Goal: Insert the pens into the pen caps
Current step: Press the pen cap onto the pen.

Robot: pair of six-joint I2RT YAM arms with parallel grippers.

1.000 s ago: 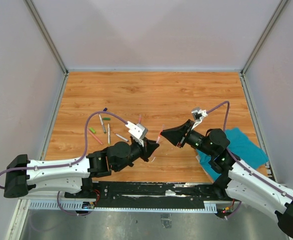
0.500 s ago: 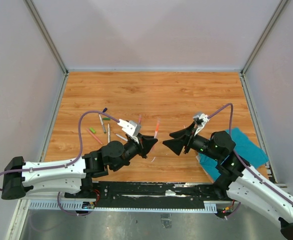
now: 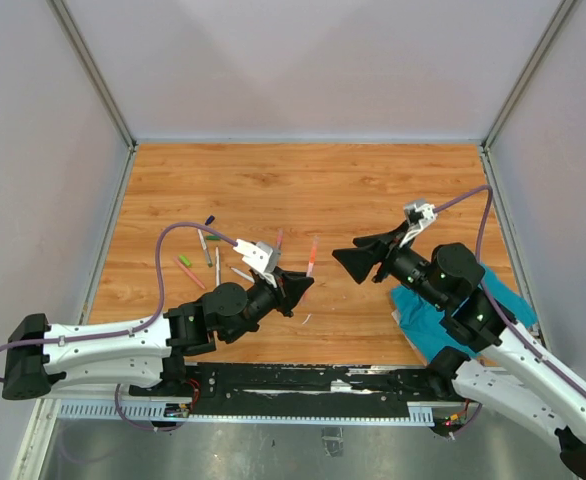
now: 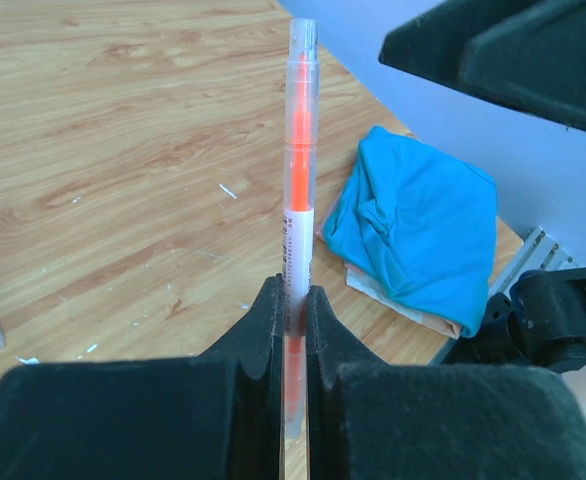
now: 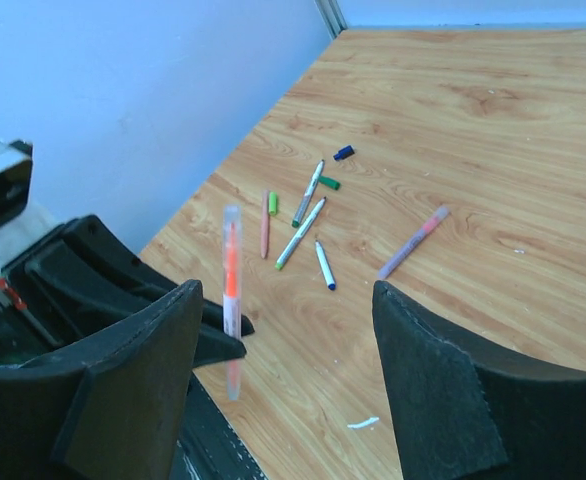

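Pinching orange pen [image 4: 298, 150], left pincer [image 4: 292, 293]; left-wrist view shows cloth [image 4: 413, 240], right-wrist scattered pens [image 5: 303, 225].

Left arm [image 3: 103, 345], right arm [image 3: 513, 385] — white links, black joints, black wedge jaws; purple cables [image 3: 186, 227] to wrists.

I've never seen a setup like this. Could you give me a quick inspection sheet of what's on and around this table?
Surface: wooden table, light grain, no damage seen.
Job's things: orange pen held upright off the table; loose pens scattered at the left, with a green cap and a dark blue cap beside them.
Clutter: crumpled teal cloth at the right edge; small white scraps on the wood.
Grippers: left gripper shut on the orange pen; right gripper open and empty, facing it.
Cables: a purple cable loops above each arm, clear of the pens.
Surroundings: pale walls on three sides; metal framing and a scuffed black strip at the front.
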